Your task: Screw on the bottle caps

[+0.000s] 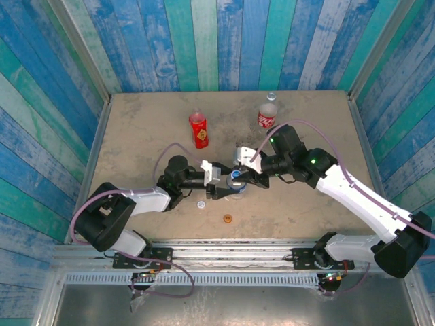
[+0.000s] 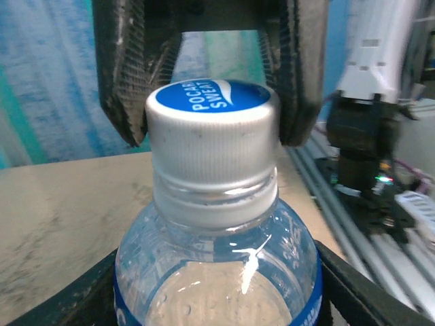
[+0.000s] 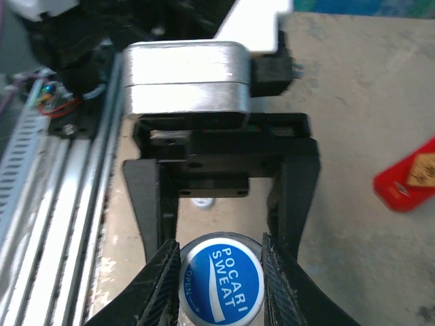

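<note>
caps and bottles, left to right: red bottle [image 1: 198, 129] upright toward the back, left of centre; white cap [image 1: 201, 204] loose on the desk [image 1: 136, 136], nearer the arms; orange cap [image 1: 228, 219] loose just right of it, nearer still; blue-label bottle [image 2: 217, 272] at centre, blue cap [image 2: 212, 136] seated on its neck; left end effector [image 1: 230, 189] clamped round its body; right end effector [image 3: 221, 285] pinching the blue cap on both sides; cola bottle [image 1: 268, 115] upright at back right.
</note>
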You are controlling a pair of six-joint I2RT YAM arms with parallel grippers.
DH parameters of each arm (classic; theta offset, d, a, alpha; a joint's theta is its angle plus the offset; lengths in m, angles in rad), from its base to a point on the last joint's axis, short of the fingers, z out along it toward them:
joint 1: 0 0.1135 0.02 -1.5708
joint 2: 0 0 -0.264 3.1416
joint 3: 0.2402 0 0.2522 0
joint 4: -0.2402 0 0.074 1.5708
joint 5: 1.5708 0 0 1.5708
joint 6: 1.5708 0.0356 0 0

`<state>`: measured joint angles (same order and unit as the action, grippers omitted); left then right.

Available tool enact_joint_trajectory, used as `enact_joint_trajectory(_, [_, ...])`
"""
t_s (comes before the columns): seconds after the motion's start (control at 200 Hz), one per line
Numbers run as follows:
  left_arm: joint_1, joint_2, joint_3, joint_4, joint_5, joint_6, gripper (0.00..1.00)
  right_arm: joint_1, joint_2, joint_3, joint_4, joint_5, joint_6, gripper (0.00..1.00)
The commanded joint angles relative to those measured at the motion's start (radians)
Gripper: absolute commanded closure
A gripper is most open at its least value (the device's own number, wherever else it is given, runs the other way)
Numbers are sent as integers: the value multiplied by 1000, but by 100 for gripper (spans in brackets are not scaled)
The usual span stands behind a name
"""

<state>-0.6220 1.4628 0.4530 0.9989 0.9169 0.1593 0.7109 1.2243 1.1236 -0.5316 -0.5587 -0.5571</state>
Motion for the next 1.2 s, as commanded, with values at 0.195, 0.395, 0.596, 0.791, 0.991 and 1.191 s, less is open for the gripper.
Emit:
enact_joint_trajectory(0.195, [3,110,163,177,-644,-175,50,26,8,-135,317,558,579,84])
enact_joint_trajectory(0.395, [-30,186,299,126,-901,-143,52,102,59,-135,349,900,829,86])
enact_joint_trajectory(0.596, [-59,196,332,77,-897,-78,52,116,60,-117,364,926,793,84])
enact_joint_trajectory(0.791, [-38,138,274,18,-749,-34,52,107,-24,-125,420,772,611,65])
enact_joint_trajectory(0.991, [26,54,174,-40,-361,39,53,78,-196,-204,455,537,428,33])
enact_joint_trajectory(1.191, [28,-38,192,-288,-71,224,52,20,-292,-212,336,208,289,31])
